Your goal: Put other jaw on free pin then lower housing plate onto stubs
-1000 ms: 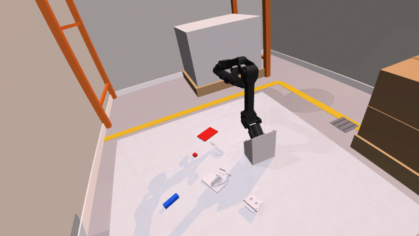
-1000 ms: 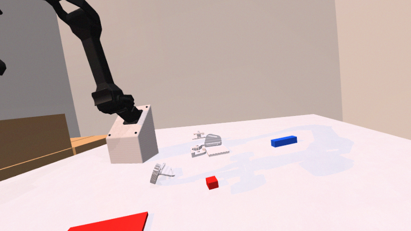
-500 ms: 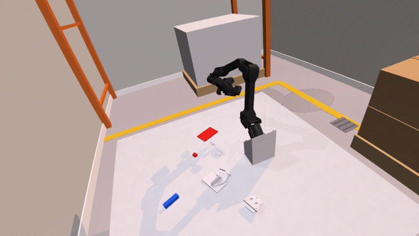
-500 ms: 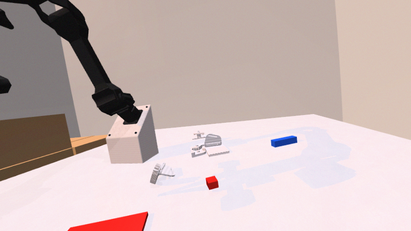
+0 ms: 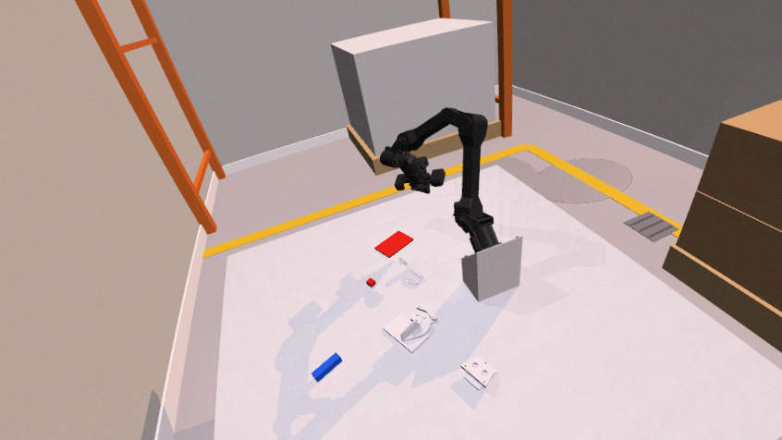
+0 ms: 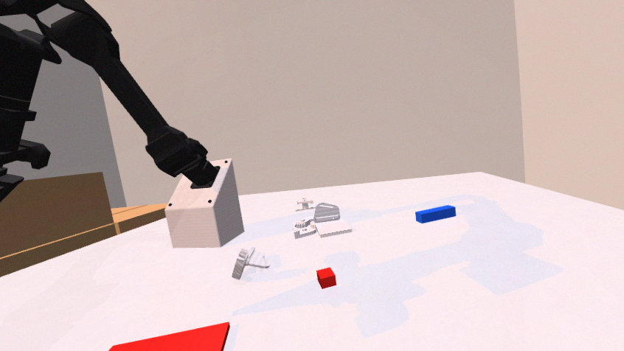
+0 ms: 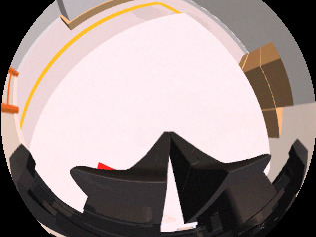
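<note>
My gripper (image 5: 424, 189) (image 7: 167, 135) is shut and empty, raised high above the table behind the red plate. The white base plate (image 5: 396, 330) (image 6: 335, 230) lies mid-table with one pale jaw (image 5: 419, 329) (image 6: 327, 212) on it. The pins are too small to tell apart. The loose white jaw (image 5: 413, 275) (image 6: 240, 264) lies on the table between the base plate and the red plate, its toothed part tilted up. The white housing plate (image 5: 479, 368) (image 6: 304, 202), with two round holes, lies tilted on the far side of the base plate from the loose jaw.
A flat red plate (image 5: 394, 244) (image 6: 178, 340), a small red cube (image 5: 371, 282) (image 6: 326, 278) and a blue bar (image 5: 326, 367) (image 6: 435, 214) lie on the table. The arm's block-shaped mount (image 5: 498, 268) (image 6: 194, 226) stands to the right of the loose jaw in the top view.
</note>
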